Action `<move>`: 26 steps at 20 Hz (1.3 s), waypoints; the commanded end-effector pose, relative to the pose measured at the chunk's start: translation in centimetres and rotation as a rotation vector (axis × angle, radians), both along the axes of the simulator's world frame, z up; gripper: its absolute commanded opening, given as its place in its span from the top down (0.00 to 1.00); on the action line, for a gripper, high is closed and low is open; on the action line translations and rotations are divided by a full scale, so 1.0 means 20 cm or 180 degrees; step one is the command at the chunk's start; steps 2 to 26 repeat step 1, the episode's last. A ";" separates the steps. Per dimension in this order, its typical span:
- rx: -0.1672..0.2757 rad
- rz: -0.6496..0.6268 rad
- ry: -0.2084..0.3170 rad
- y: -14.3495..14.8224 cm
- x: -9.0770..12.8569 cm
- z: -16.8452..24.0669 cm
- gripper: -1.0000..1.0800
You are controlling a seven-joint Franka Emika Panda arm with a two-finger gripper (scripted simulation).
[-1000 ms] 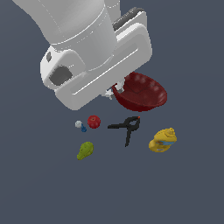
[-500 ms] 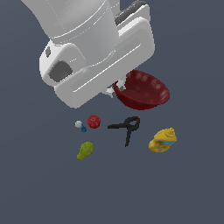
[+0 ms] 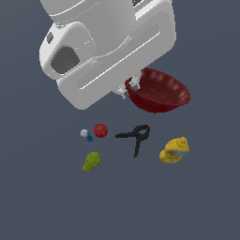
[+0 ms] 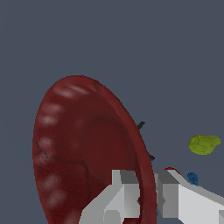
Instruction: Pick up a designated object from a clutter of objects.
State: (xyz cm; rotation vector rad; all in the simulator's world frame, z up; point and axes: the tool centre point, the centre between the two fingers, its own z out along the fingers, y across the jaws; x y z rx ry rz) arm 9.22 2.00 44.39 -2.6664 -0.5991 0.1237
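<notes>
The end effector point(image 4: 146, 192) is clamped on the rim of the bowl point(image 3: 159, 90), one finger point(image 4: 120, 192) inside and one outside, holding it tilted above the clamp point(image 3: 136, 138) and bottle point(image 3: 174, 150); the white arm point(image 3: 103, 42) rises steeply overhead.

The red bowl point(image 3: 159, 91) has a glossy, plastic-like finish, with pale highlights along its ribbed inner wall. The arm's white shell point(image 3: 108, 42) looks like smooth, matt plastic. The black clamp point(image 3: 136, 137) is dull. The yellow bottle point(image 3: 174, 150) and green pear point(image 3: 91, 161) look slightly mottled.
</notes>
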 end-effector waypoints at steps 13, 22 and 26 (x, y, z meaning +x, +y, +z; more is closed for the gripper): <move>0.0000 -0.0001 -0.0006 0.00 0.00 0.01 1.00; 0.0000 -0.0001 -0.0006 0.00 0.00 0.01 1.00; 0.0000 -0.0001 -0.0006 0.00 0.00 0.01 1.00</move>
